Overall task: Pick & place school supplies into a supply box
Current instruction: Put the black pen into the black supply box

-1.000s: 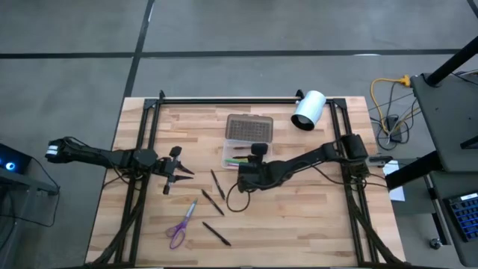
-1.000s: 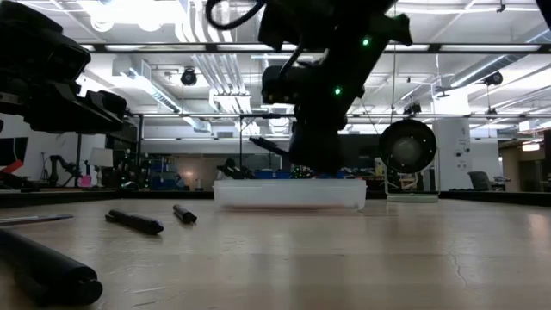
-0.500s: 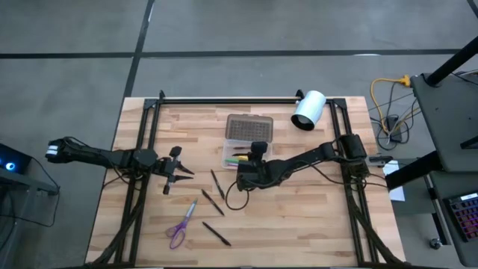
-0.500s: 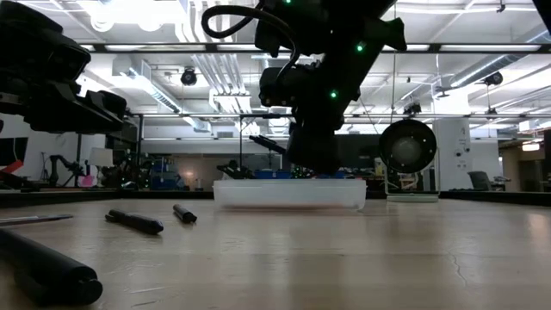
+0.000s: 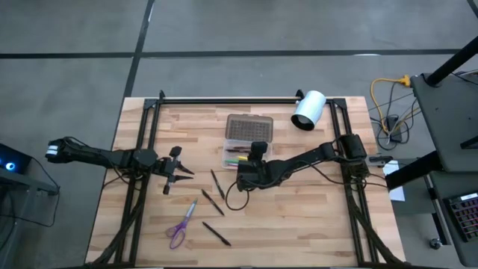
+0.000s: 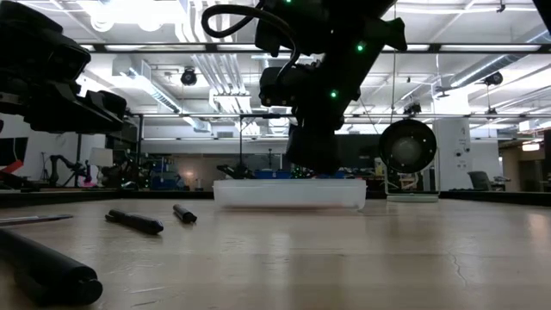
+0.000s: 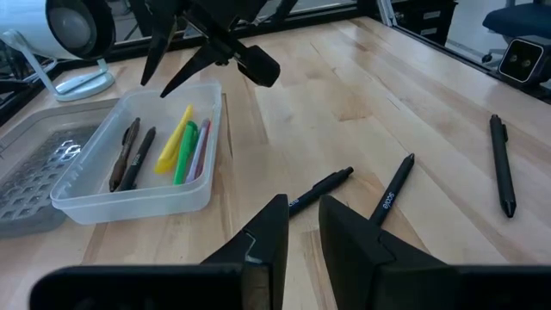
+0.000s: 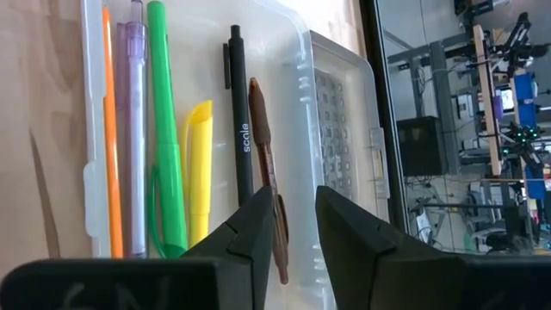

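The supply box (image 5: 237, 155) is a clear tray with its dotted lid (image 5: 249, 127) lying open on the far side. In it lie orange, lilac, green, yellow, black and brown pens (image 8: 185, 164). My right gripper (image 8: 293, 228) hovers open over the tray's near side (image 7: 164, 82) and holds nothing. The brown pen (image 8: 263, 146) lies in the tray below its fingers. My left gripper (image 5: 183, 173) waits over the table's left half, its fingers (image 7: 303, 228) a little apart and empty. Black pens (image 5: 213, 193) and purple scissors (image 5: 178, 233) lie flat on the table.
A white cylinder (image 5: 308, 110) with a dark opening lies at the far right, beyond the lid. Another black pen (image 5: 216, 233) lies toward the near edge. Bare wood shows at the table's near right, in front of the right arm.
My right gripper has shifted slightly over the tray. In the low view, the dark pen that stuck out slanting below its fingers no longer shows there.
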Available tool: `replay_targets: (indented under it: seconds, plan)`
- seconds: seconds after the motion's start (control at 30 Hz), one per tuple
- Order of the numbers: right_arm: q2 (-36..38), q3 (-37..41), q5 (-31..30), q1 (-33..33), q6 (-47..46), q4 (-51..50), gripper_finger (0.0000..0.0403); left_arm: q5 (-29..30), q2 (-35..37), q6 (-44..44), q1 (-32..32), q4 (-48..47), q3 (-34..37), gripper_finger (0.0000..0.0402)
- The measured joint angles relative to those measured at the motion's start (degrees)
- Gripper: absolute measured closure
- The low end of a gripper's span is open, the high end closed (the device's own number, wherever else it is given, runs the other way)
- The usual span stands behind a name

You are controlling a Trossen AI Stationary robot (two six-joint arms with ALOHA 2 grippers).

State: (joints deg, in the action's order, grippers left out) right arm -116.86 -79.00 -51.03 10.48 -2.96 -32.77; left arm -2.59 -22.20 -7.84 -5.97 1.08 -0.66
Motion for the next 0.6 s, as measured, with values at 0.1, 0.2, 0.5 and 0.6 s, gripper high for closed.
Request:
replay_targets:
  seconds: [0.1, 0.2, 0.5, 0.6]
  plan:
    - [0.02, 0.0, 0.0, 0.0, 0.12, 0.21, 0.0323, -0.01, 0.0, 0.0, 0.01, -0.01, 0.01, 0.0348]
    - [0.02, 0.0, 0.0, 0.0, 0.15, 0.28, 0.0329, 0.0, -0.01, 0.0, 0.0, -0.02, 0.0, 0.0348]
    - [0.02, 0.0, 0.0, 0.0, -0.08, 0.57, 0.0332, -0.01, -0.01, 0.0, 0.0, 0.0, 0.01, 0.0348]
    - [0.05, 0.0, 0.0, 0.0, -1.82, 0.6, 0.0328, -0.02, -0.01, 0.0, 0.02, -0.02, 0.0, 0.0348]
